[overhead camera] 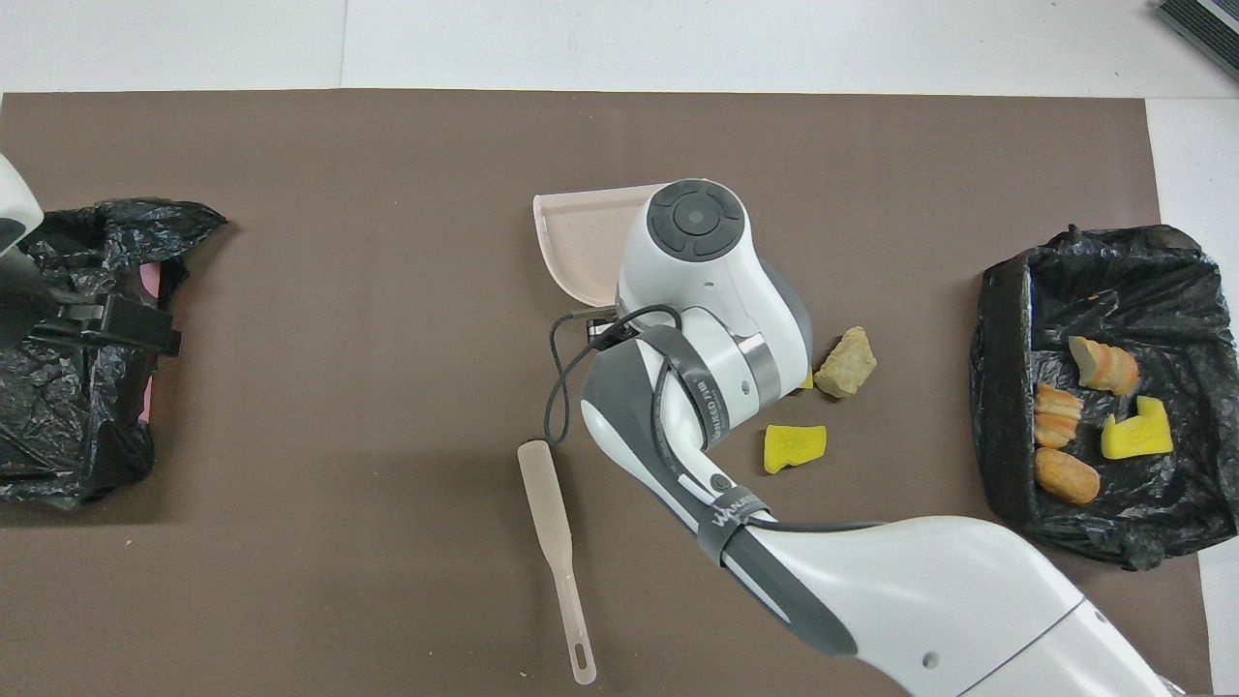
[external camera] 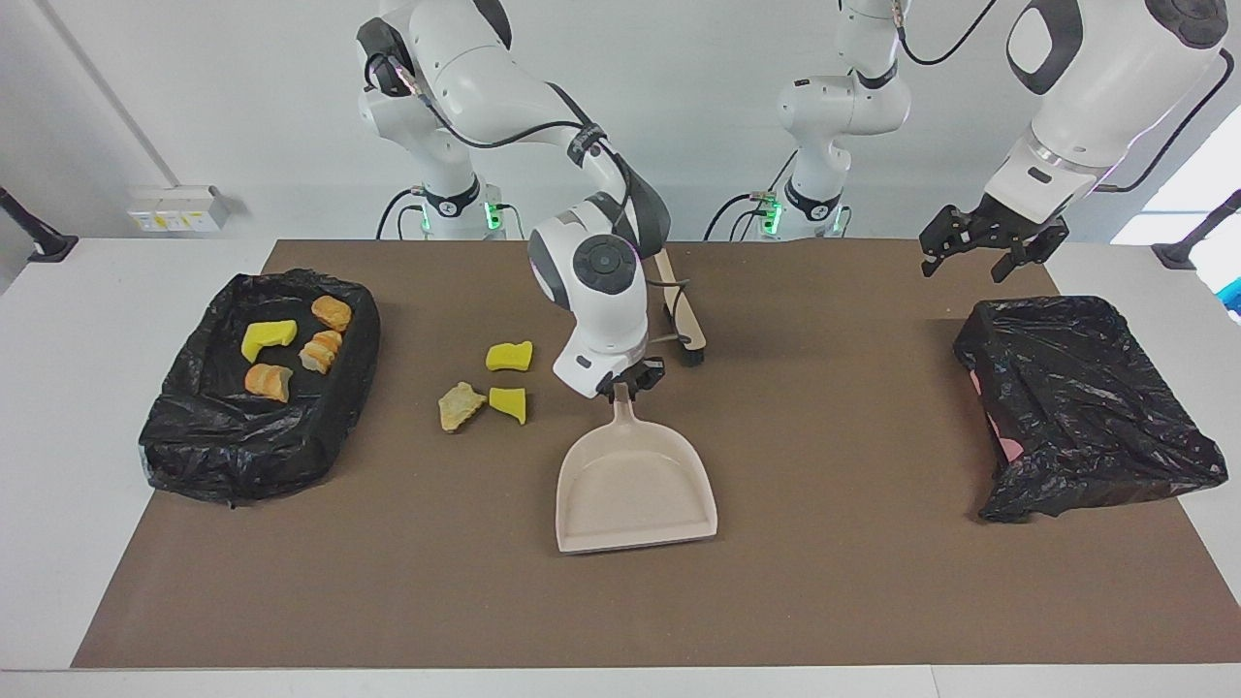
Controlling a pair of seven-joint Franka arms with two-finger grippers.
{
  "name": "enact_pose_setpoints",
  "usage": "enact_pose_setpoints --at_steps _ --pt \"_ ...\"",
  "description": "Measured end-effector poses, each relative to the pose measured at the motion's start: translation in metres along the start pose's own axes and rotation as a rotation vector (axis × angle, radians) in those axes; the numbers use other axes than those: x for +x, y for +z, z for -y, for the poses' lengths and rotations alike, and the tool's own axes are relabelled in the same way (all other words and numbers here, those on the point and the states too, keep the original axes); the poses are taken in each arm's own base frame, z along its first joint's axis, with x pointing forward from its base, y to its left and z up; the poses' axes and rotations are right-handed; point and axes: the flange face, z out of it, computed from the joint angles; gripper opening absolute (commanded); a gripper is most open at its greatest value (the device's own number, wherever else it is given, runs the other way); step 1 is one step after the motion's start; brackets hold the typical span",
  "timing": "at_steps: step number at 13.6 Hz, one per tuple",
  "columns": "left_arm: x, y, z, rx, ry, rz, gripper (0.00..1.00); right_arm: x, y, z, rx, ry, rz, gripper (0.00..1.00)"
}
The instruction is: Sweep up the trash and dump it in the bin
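My right gripper (external camera: 624, 385) is shut on the handle of the beige dustpan (external camera: 635, 488) at the middle of the mat. The pan's mouth points away from the robots, and the arm hides most of the dustpan (overhead camera: 579, 238) from above. Three loose trash pieces lie between the pan and the bin: a yellow sponge chunk (external camera: 510, 356), a second yellow chunk (external camera: 508, 403) and a pale rocky lump (external camera: 461, 405). The black-lined bin (external camera: 194, 436) at the right arm's end holds several scraps (overhead camera: 1134, 433). My left gripper (external camera: 972, 264) hangs open over the mat's edge at its own end.
The beige brush (overhead camera: 554, 542) lies on the mat nearer to the robots than the dustpan, its handle partly hidden by the right arm in the facing view. A second black-bagged bin (external camera: 1086, 407) sits at the left arm's end, below the left gripper.
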Motion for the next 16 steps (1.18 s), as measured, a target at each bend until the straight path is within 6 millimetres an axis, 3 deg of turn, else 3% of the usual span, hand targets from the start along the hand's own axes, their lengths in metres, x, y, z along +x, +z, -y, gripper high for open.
enact_pose_setpoints --at_steps 3,6,7,8,9,10,11,14,16 --pt "0.001 0.0 -0.005 0.001 0.01 -0.004 1.0 -0.021 -0.005 0.045 0.012 0.004 -0.012 0.0" --pt "0.002 0.0 -0.02 0.003 0.038 -0.011 1.0 -0.029 0.0 0.063 0.029 -0.005 -0.02 0.0" --pt "0.003 0.001 -0.027 0.003 0.05 -0.012 1.0 -0.029 0.004 0.066 0.039 0.008 -0.016 0.08" --pt "0.003 0.002 -0.031 0.004 0.058 -0.012 1.0 -0.028 0.007 0.067 0.057 0.023 -0.004 0.26" --pt "0.004 0.004 -0.034 0.004 0.063 -0.013 1.0 -0.027 0.009 0.067 0.082 0.037 0.003 0.37" --pt "0.005 0.006 -0.037 0.004 0.068 -0.016 1.0 -0.025 0.01 0.066 0.099 0.048 0.003 0.63" --pt "0.006 0.009 -0.041 0.005 0.075 -0.019 1.0 -0.024 0.011 0.065 0.102 0.052 0.002 1.0" --pt "0.012 0.016 -0.05 0.005 0.091 -0.035 1.0 -0.028 0.005 0.067 0.095 0.037 0.009 1.0" --pt "0.016 0.02 -0.055 0.006 0.101 -0.043 1.0 -0.039 -0.015 0.066 0.078 0.011 0.028 1.0"
